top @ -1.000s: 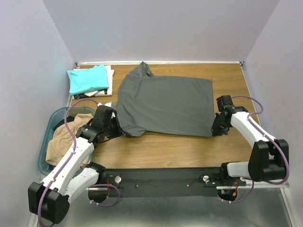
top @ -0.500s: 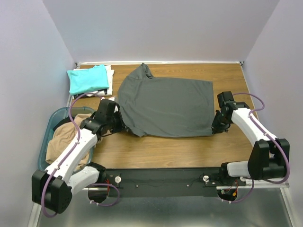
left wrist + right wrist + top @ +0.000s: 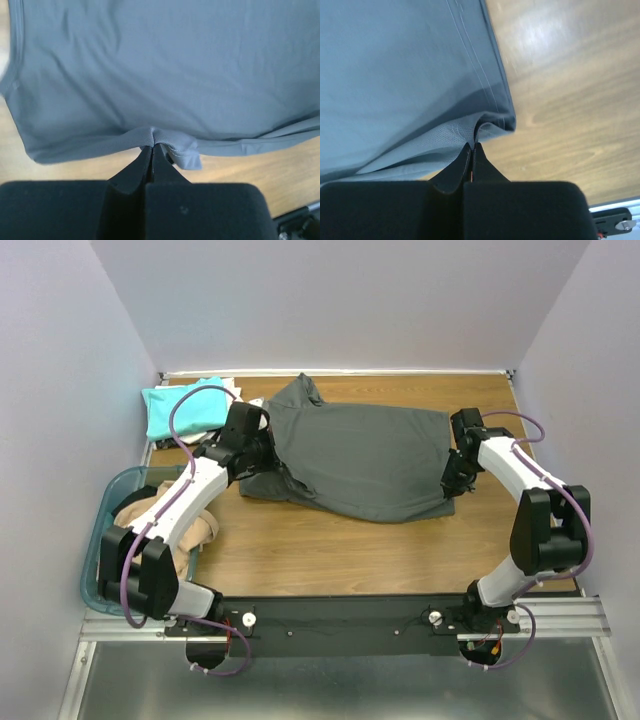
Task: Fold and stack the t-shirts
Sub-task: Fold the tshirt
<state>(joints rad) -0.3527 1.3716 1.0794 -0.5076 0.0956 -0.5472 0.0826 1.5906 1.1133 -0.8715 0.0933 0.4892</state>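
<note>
The large dark grey t-shirt point(image 3: 360, 455) lies spread across the middle of the wooden table, its near edge lifted and folding toward the back. My left gripper point(image 3: 262, 448) is shut on its left near edge, seen pinched in the left wrist view point(image 3: 152, 142). My right gripper point(image 3: 455, 472) is shut on its right near corner, seen in the right wrist view point(image 3: 474, 142). A folded teal t-shirt point(image 3: 180, 405) lies on a white one point(image 3: 232, 390) at the back left. A tan t-shirt point(image 3: 140, 530) sits in the basket.
The blue-green plastic basket point(image 3: 108, 515) stands off the table's left edge beside my left arm. White walls close in the table at the back and sides. A black rail point(image 3: 340, 615) runs along the near edge.
Both grippers have moved toward the back of the table, carrying the grey shirt's near edge up and over the rest of it. The shirt now looks narrower front to back.
</note>
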